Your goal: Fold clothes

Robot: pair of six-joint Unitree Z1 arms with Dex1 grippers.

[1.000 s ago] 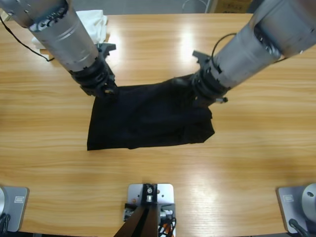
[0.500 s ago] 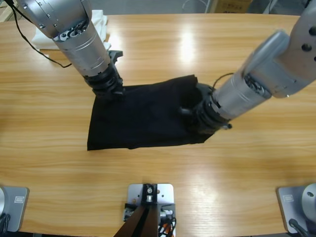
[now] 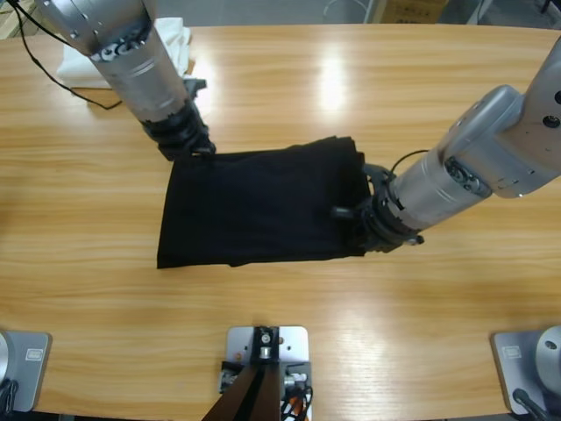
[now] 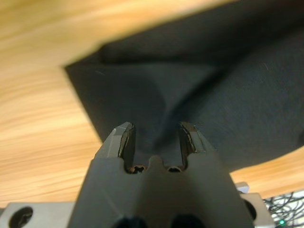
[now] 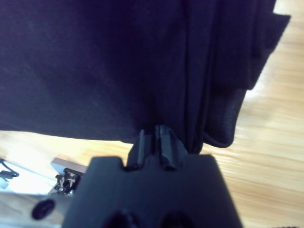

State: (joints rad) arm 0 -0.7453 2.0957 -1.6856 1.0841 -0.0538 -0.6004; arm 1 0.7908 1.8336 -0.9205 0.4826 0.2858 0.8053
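**One black shirt, two grippers at its edges**

One black polo shirt lies folded into a rough rectangle at the middle of the wooden table in the high view. Its right side is bunched into several layered folds; the rest lies fairly flat. No collar, lettering or tag shows.

Two arms reach in. The left arm comes down from the upper left of the frame, and the left gripper sits at the shirt's upper left corner. In the left wrist view its jaws stand apart, the left gripper hovering over dark cloth with a ridge of fabric running up between the tips; the cloth is not pinched.

The right arm enters from the right edge, and the right gripper rests at the shirt's right edge. In the right wrist view the right gripper has its jaws pressed together on the shirt's hem.

One pile of white cloth lies at the upper left of the high view, partly hidden behind the left arm. A black cable trails across the table beside it.
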